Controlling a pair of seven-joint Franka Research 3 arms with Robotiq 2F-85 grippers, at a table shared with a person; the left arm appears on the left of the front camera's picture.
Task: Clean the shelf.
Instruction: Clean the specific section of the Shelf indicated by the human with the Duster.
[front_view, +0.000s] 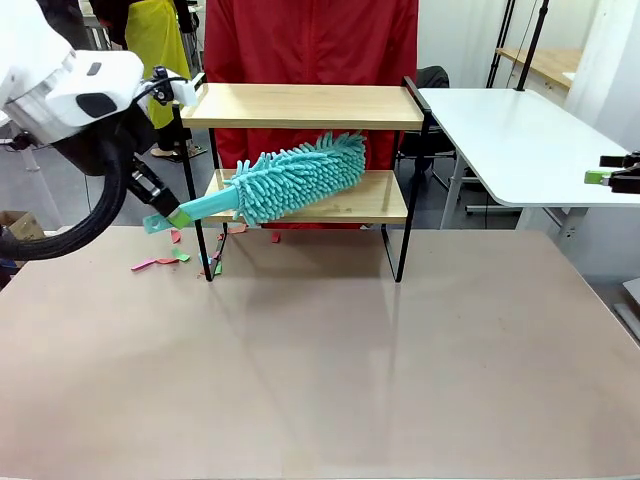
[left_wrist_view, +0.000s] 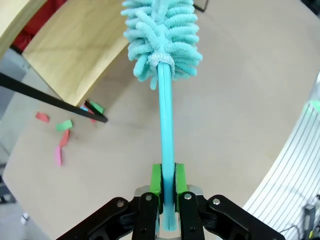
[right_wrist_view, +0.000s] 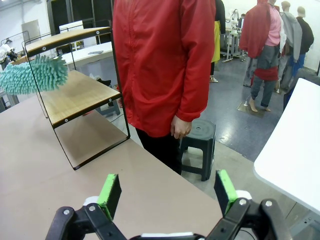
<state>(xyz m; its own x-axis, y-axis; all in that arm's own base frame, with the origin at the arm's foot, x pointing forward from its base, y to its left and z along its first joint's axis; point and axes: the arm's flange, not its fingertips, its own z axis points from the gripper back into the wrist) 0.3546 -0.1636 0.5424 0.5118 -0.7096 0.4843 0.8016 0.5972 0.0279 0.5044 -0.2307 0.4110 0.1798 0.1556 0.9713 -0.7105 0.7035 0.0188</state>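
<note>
Your left gripper (left_wrist_view: 167, 200) pinches the teal fluffy duster (front_view: 290, 180) on the two-tier wooden shelf's (front_view: 300, 105) lower board; coloured paper scraps (front_view: 165, 258) already lie swept off, so you look nearly done.

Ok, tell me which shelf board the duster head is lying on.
The lower board: the teal duster lies across it, under the bare upper board.

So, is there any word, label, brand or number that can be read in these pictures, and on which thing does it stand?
No text can be read in any view.
The shelf, the teal duster in the left gripper, the paper scraps on the table and the person's red jacket show no print.
The open right gripper shows no marking either.
</note>
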